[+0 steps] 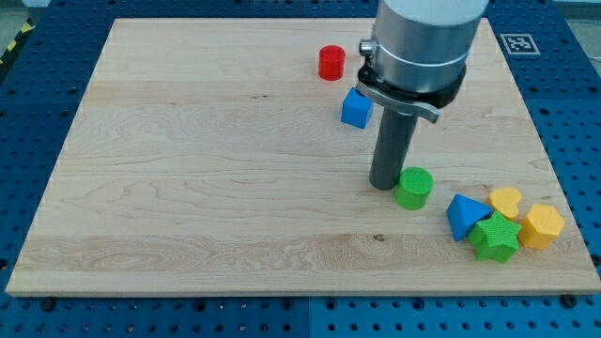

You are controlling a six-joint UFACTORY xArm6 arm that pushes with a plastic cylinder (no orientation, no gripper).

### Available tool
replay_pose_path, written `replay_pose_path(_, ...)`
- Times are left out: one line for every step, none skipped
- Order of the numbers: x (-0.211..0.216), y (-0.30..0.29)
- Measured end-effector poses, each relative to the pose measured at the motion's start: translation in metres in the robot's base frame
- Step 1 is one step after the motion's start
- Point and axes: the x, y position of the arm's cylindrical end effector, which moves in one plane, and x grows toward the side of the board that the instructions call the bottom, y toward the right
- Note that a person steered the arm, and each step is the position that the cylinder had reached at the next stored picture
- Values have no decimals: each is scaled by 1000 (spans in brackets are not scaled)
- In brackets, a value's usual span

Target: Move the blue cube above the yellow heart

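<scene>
The blue cube [356, 108] lies on the wooden board [207, 169] right of centre, below a red cylinder [331, 63]. The yellow heart [506, 201] sits near the board's lower right, in a cluster with other blocks. My tip [386, 186] rests on the board below and to the right of the blue cube, touching or almost touching the left side of a green cylinder [413, 188]. The tip is well left of the yellow heart. The arm's grey body [420, 42] hangs over the board's upper right.
A blue triangular block [464, 215], a green star [496, 238] and a yellow-orange hexagonal block [542, 225] crowd around the yellow heart near the board's right edge. A blue perforated table [563, 291] surrounds the board.
</scene>
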Motion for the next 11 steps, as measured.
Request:
replay_pose_path(11,15)
replay_pose_path(14,17)
replay_pose_path(-13,-39)
replay_pose_path(-64,-115)
replay_pose_path(-138,-135)
replay_pose_path(-158,-114)
replay_pose_path(-158,-113)
replay_pose_path(-150,-99)
replay_pose_path(-129,-66)
replay_pose_path(-115,-28)
replay_pose_path(-113,-16)
